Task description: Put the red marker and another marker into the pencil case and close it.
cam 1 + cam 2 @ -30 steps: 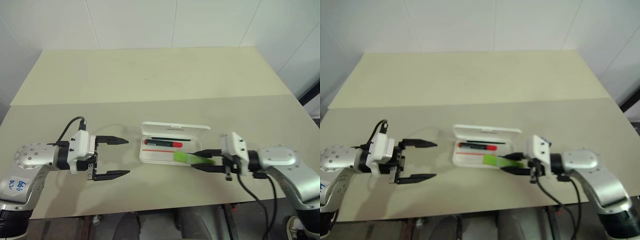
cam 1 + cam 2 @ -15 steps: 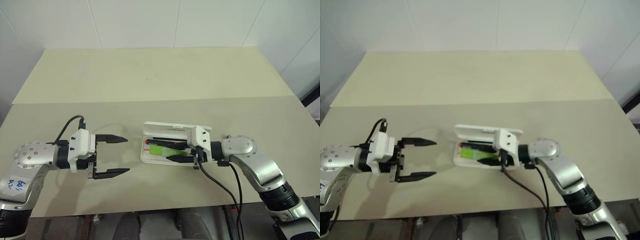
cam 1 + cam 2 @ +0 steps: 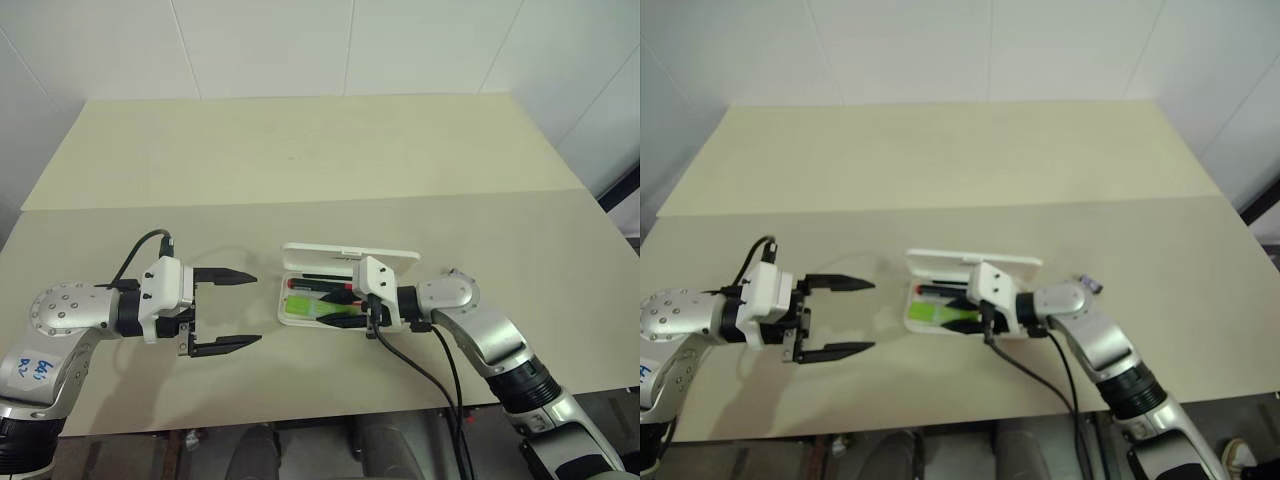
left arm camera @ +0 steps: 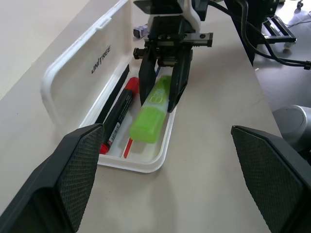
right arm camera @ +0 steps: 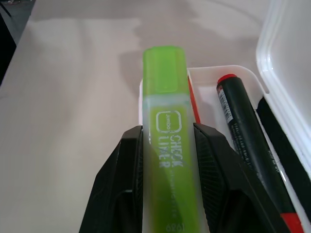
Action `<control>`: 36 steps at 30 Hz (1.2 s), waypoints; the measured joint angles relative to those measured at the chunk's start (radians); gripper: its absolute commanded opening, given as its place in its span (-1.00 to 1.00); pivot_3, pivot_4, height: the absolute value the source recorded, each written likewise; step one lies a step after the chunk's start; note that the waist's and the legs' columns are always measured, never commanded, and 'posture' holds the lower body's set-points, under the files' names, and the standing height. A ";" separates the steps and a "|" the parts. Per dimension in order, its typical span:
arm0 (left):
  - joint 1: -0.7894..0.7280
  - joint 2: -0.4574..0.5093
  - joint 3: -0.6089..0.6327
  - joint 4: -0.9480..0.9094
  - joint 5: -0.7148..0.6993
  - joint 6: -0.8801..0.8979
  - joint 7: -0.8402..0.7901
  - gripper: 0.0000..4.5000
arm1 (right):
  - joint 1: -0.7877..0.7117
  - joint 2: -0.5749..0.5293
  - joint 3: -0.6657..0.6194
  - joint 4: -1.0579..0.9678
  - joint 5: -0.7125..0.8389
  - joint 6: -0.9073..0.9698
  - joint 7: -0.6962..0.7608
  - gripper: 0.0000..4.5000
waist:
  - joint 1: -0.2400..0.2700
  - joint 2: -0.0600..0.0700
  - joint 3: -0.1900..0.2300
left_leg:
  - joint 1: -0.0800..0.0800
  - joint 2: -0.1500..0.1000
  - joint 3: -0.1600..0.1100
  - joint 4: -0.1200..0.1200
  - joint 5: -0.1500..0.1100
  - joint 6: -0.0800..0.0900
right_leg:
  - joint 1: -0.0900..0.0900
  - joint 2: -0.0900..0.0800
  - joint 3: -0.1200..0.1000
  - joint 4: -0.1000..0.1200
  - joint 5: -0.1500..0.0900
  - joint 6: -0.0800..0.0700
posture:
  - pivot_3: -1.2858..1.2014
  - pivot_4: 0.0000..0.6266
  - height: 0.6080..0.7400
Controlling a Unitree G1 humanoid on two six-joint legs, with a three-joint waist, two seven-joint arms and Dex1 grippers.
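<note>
The white pencil case [image 3: 300,318] lies open near the middle of the beige tabletop [image 3: 300,160], its hinged lid [image 4: 92,63] standing up along the far side and carrying small dark lettering that reads "UNITREE". Inside the tray, toward the far side, lies the red marker [image 4: 118,115], black along its barrel with a red cap and a pale printed label too small to read; between it and the lid rests a slim black pen-like item [image 4: 112,94]. A thin red stripe [image 4: 127,147] shows on the tray floor near its left end. The right gripper [image 4: 163,99] reaches into the case from the right, its two black fingers [image 5: 121,184] clamped on either side of the lime-green highlighter [image 5: 167,145], which is held low over the near part of the tray, parallel to the red marker and just beside it; whether it touches the tray floor cannot be told. White print on the highlighter body reads "CHECK LINER", with a small boxed logo that seems to say "Jumbo". The left gripper [image 3: 226,311] hovers over the tabletop to the left of the case, apart from it, its fingers spread wide with nothing between them.
</note>
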State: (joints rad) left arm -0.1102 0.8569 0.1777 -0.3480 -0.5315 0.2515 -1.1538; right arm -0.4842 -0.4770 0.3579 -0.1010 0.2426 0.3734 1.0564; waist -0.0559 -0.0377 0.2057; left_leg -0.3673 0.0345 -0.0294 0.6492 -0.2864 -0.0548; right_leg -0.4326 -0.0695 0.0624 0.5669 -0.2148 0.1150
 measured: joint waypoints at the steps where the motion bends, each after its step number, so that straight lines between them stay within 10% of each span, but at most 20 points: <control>1: -0.001 0.000 0.000 0.000 0.000 0.001 0.000 1.00 | -0.004 0.002 0.006 0.008 -0.004 -0.005 0.002 -0.51 | 0.000 0.000 0.000 | 0.000 0.000 0.000 0.000 0.000 0.000 | 0.000 0.000 0.000 0.000 0.000 0.000 | 0.03 -0.52 1.00; 5: -0.004 0.000 0.000 0.000 0.000 0.003 0.003 1.00 | -0.008 0.011 0.018 0.036 -0.021 -0.023 0.008 -0.51 | 0.000 0.000 0.000 | 0.000 0.000 0.000 0.000 0.000 0.000 | 0.000 0.000 0.000 0.000 0.000 0.000 | 0.03 -0.52 1.00; 10: -0.008 0.000 -0.001 -0.001 0.000 0.004 0.006 1.00 | -0.018 0.011 0.018 0.048 -0.028 -0.036 0.019 0.27 | 0.000 0.000 0.000 | 0.000 0.000 0.000 0.000 0.000 0.000 | -0.001 0.000 0.000 0.001 -0.001 0.000 | 0.03 -0.52 1.00; 21: -0.022 -0.002 -0.006 0.000 0.000 0.003 0.005 1.00 | -0.029 0.005 -0.077 -0.117 0.096 0.090 0.014 0.27 | 0.002 0.000 0.000 | -0.001 0.000 0.000 -0.001 0.000 0.000 | -0.003 0.000 0.000 0.003 -0.001 0.000 | 0.03 -0.52 1.00; 29: -0.031 -0.021 -0.032 0.006 0.001 -0.006 -0.001 1.00 | 0.330 -0.205 -0.258 -0.437 0.270 0.269 -0.004 0.27 | 0.028 0.000 0.000 | -0.003 0.000 0.000 -0.001 -0.001 -0.001 | -0.004 0.000 0.000 0.003 -0.004 0.000 | 0.03 -0.52 1.00; 34: -0.036 -0.032 -0.067 0.011 0.012 -0.012 -0.006 1.00 | 0.535 -0.303 -0.501 -0.496 0.328 0.320 -0.053 0.99 | 0.017 0.000 0.000 | 0.001 0.001 0.001 0.001 -0.001 -0.001 | 0.003 0.001 0.001 -0.007 0.001 0.000 | 0.03 -0.52 1.00; 36: -0.044 -0.037 -0.087 0.012 0.020 -0.012 -0.006 1.00 | 0.537 -0.306 -0.564 -0.473 0.316 0.290 -0.078 0.99 | 0.007 0.000 0.000 | -0.001 0.003 -0.001 0.000 -0.001 -0.001 | 0.005 0.006 0.000 -0.021 0.009 0.001 | 0.03 -0.52 1.00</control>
State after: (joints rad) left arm -0.1544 0.8196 0.0911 -0.3358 -0.5114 0.2393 -1.1601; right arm 0.0528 -0.7834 -0.2059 -0.5740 0.5581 0.6636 0.9786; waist -0.0494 -0.0374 0.2056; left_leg -0.3684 0.0376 -0.0306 0.6495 -0.2870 -0.0556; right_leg -0.4274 -0.0636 0.0629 0.5461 -0.2061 0.1162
